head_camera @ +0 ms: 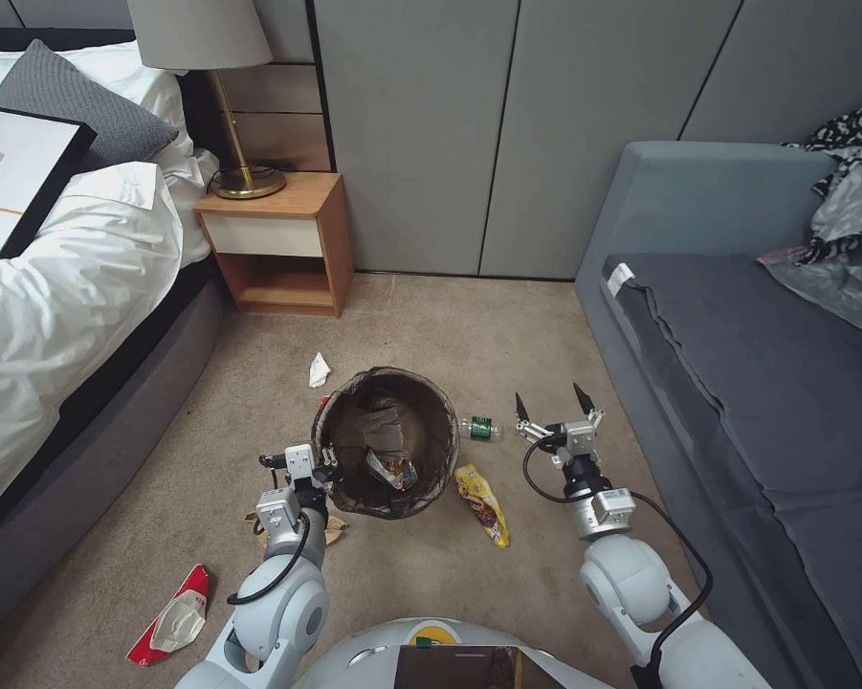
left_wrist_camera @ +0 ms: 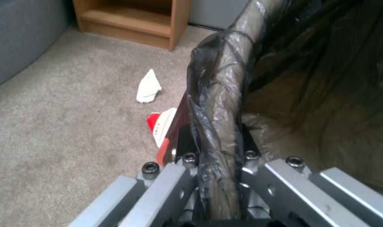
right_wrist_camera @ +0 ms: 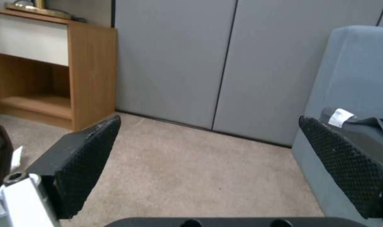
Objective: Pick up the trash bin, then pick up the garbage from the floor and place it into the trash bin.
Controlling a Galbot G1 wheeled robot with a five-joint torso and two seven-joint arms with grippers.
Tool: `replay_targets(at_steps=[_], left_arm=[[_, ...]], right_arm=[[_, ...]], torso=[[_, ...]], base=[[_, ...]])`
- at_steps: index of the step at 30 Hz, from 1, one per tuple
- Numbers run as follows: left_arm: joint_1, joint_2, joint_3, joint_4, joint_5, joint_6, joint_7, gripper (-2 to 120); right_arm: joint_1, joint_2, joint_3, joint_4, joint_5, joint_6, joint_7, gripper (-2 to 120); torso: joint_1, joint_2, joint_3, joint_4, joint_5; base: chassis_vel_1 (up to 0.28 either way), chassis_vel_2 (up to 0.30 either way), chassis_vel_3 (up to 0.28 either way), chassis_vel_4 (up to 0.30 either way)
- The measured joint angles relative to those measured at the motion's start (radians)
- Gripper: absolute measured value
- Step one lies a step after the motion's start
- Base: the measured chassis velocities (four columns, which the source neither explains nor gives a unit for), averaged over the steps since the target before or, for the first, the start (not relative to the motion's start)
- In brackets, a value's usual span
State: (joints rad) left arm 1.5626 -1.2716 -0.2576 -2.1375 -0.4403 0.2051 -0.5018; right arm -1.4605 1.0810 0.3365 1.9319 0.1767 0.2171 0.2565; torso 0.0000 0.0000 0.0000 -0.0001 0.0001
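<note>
The trash bin (head_camera: 386,442) was gripped at its left rim by the left gripper (head_camera: 323,471), its dark liner folded over the rim and a wrapper seen inside. The right gripper (head_camera: 553,410) was held with fingers spread, just right of a small green-labelled bottle (head_camera: 479,428). A yellow wrapper (head_camera: 482,502) was seen beside the bin, a white scrap (head_camera: 319,369) beyond it, a red-and-white packet (head_camera: 173,617) on the carpet (head_camera: 431,325) near left.
</note>
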Motion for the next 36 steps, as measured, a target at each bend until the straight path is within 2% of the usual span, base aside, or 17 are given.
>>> replay_targets(at_steps=[7, 9, 14, 17, 24, 30, 36], left_arm=[[0.004, -0.001, -0.003, -0.003, 0.000, 0.000, 0.000, 2], [0.005, -0.001, -0.006, -0.005, 0.000, 0.000, -0.001, 2], [0.007, 0.000, -0.007, -0.007, 0.000, 0.000, -0.001, 2], [0.007, 0.004, -0.008, -0.009, 0.000, 0.000, -0.001, 2], [0.008, 0.012, -0.010, -0.011, -0.001, 0.000, -0.001, 2], [0.007, 0.018, -0.010, -0.011, -0.003, 0.000, -0.002, 2], [0.007, 0.021, -0.015, -0.011, -0.004, 0.000, -0.002, 2]], right_arm=[[0.033, -0.089, -0.023, -0.015, 0.099, -0.047, -0.002, 100], [0.058, -0.134, -0.054, -0.035, 0.174, -0.069, -0.003, 100], [0.079, -0.168, -0.088, -0.057, 0.244, -0.093, -0.006, 100], [0.126, -0.207, -0.141, -0.120, 0.323, -0.118, -0.044, 100], [0.177, -0.227, -0.183, -0.188, 0.364, -0.128, -0.096, 100], [0.300, -0.229, -0.292, -0.289, 0.456, -0.176, -0.182, 100], [0.364, -0.210, -0.360, -0.359, 0.470, -0.191, -0.216, 100]], torso=[[0.000, 0.000, 0.000, 0.0002, 0.0000], [0.000, 0.000, 0.000, 0.0000, 0.0000], [0.000, 0.000, 0.000, 0.0001, 0.0000], [0.000, 0.000, 0.000, -0.0001, 0.0001], [0.000, 0.000, 0.000, 0.0001, 0.0001], [0.000, 0.000, 0.000, 0.0001, -0.0002], [0.000, 0.000, 0.000, 0.0001, -0.0001]], base=[[0.000, 0.000, 0.000, 0.000], [0.000, 0.000, 0.000, 0.000], [0.000, 0.000, 0.000, 0.000], [0.000, 0.000, 0.000, 0.000], [0.000, 0.000, 0.000, 0.000], [0.000, 0.000, 0.000, 0.000], [0.000, 0.000, 0.000, 0.000]])
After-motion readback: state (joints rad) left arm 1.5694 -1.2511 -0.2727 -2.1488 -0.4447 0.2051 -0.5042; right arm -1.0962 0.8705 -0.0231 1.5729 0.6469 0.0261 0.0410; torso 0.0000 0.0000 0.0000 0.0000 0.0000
